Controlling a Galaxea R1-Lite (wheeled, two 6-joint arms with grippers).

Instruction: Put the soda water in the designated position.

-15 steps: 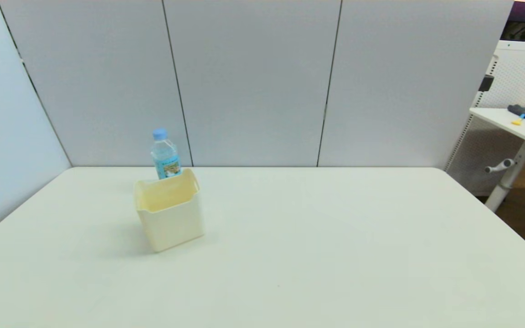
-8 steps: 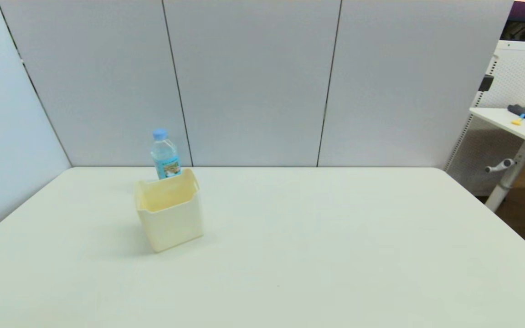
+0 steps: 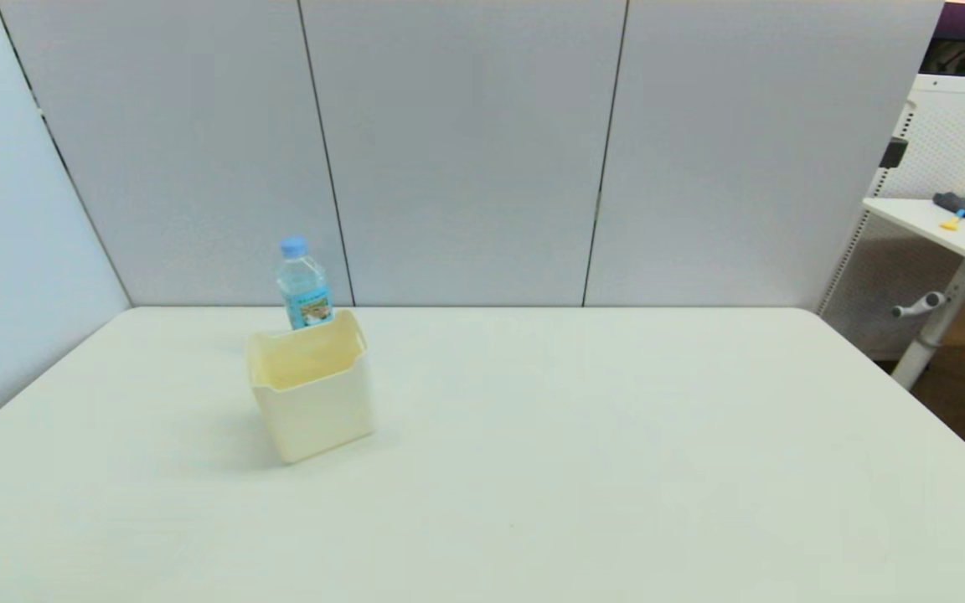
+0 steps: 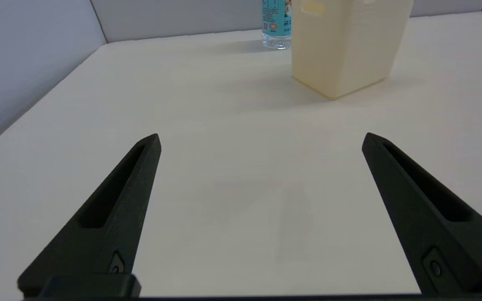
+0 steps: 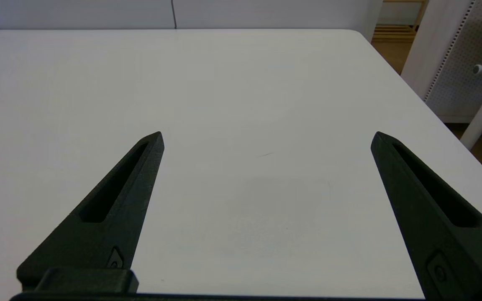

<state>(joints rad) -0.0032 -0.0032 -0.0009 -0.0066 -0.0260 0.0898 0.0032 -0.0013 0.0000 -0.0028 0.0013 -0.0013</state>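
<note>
Even, bright, diffuse overhead lighting; no glare noted. Soft shadow cast to left of cream rectangular plastic bin (image 3: 312,394) on white matte table (image 3: 583,452). Faint shadow patches seen beneath both wrist cameras. Slight softness throughout; straight wall seams slanted in the head view.

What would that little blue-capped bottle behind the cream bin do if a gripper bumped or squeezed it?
The soda water stands upright, tall and slim, so a sideways bump would probably tip it; being round, it might then roll. Its clear plastic wall may give a little under a squeeze. The cream bin right in front would likely stop a forward fall.
</note>
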